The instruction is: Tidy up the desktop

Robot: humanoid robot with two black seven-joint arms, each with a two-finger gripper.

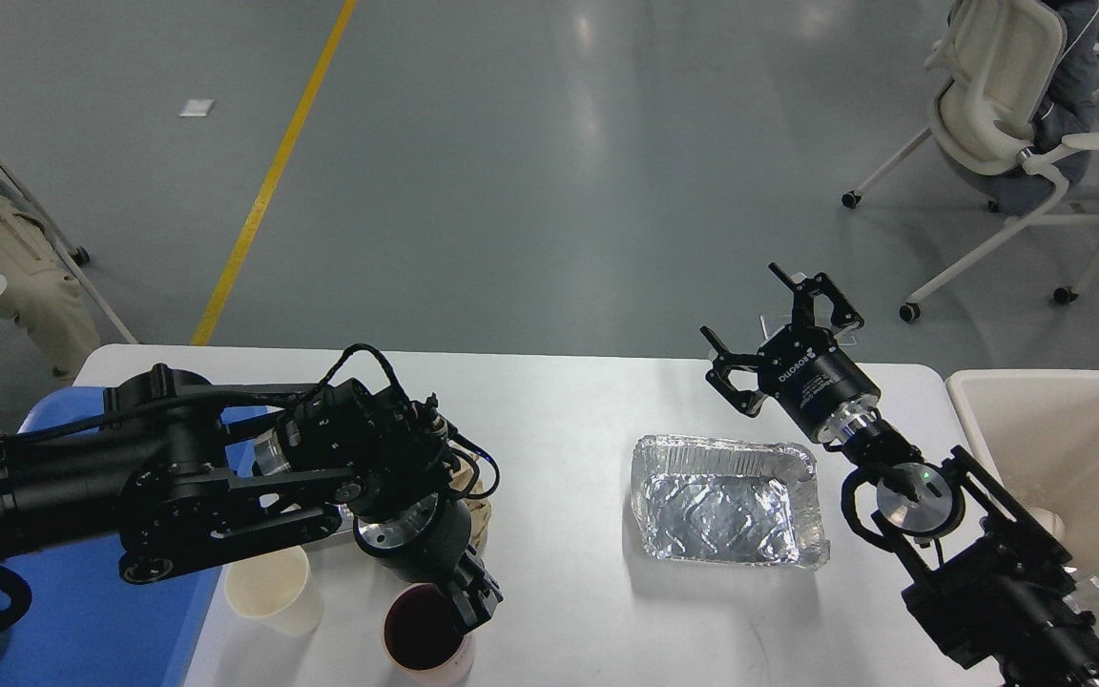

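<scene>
There is only 1 view, from the head, looking down on the large smooth white desktop [559, 420], which fills the lower half of the picture from the blue plastic tray [82, 620] at its left end to the cream-coloured bin [1065, 429] at its right end. The relation that matters is at the near left: the pink mug with a dark inside [421, 637] stands on the desktop right under the left gripper [473, 601], and the tray lies to the left of it, with the white paper cup [273, 592] standing between mug and tray. The left arm is by far the nearer to this mug; the right arm is well apart, across the table. The left gripper points down at the mug's right rim, with 1 finger seemingly at or over the rim, but its 2 fingers merge into 1 dark shape, so I cannot tell how wide it stands or whether it grips the mug. A crumpled brown paper [478, 510] shows just behind it, mostly hidden by the arm. On the right, the right gripper [778, 324] is raised over the far edge, its fingers spread wide and holding nothing; the rectangular silver foil tray [726, 501] lies just in front of and below it, its long axis running left to right.
</scene>
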